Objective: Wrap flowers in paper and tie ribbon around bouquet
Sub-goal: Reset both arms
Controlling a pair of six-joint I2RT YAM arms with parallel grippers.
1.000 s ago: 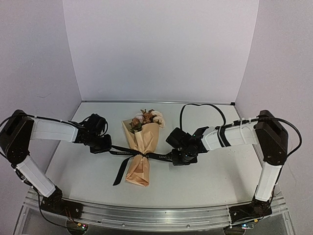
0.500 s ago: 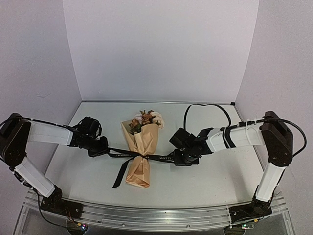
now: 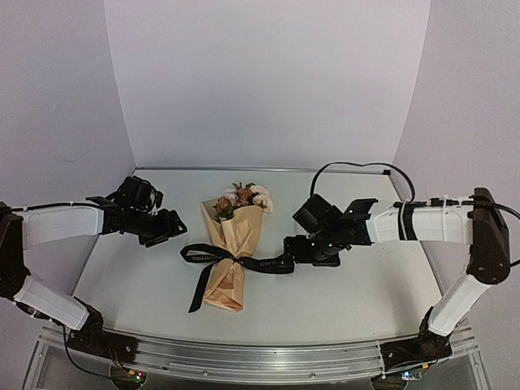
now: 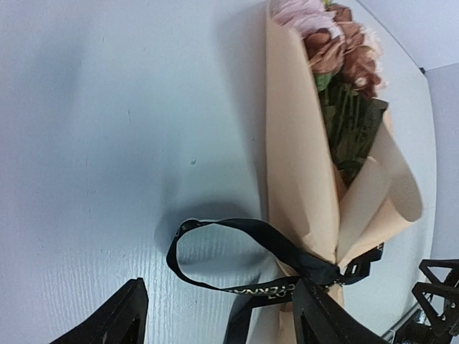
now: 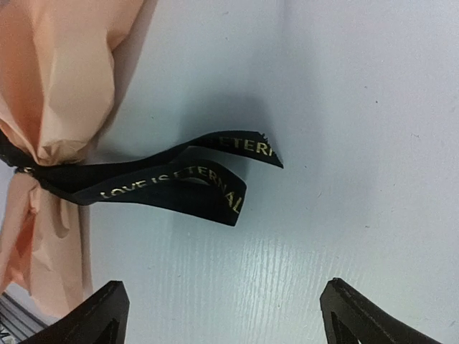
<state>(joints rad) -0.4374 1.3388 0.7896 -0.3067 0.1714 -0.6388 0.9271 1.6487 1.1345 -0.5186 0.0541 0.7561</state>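
The bouquet (image 3: 231,244) lies on the table, a tan paper (image 4: 301,158) cone with its narrow end toward the arms. The flowers (image 3: 244,197), cream, pink and brown, show at its far, wide end. The black ribbon (image 3: 236,260) is knotted round the cone's waist. It makes a slack loop (image 4: 215,222) on the left, a tail runs toward the near edge, and a lettered loop and one lettered end lie on the right. My left gripper (image 3: 166,227) stands open just left of the loop, holding nothing. My right gripper (image 3: 296,248) is open beside the lettered loop and end, apart from them.
White walls close the table (image 3: 366,284) at the back and on both sides. An aluminium rail (image 3: 260,357) runs along the near edge. The right arm's black cable (image 3: 349,166) arches over the far right of the table.
Both grippers have opened and let go of the ribbon, then drawn outward from the bouquet. The ribbon, pulled taut before, now lies slack.
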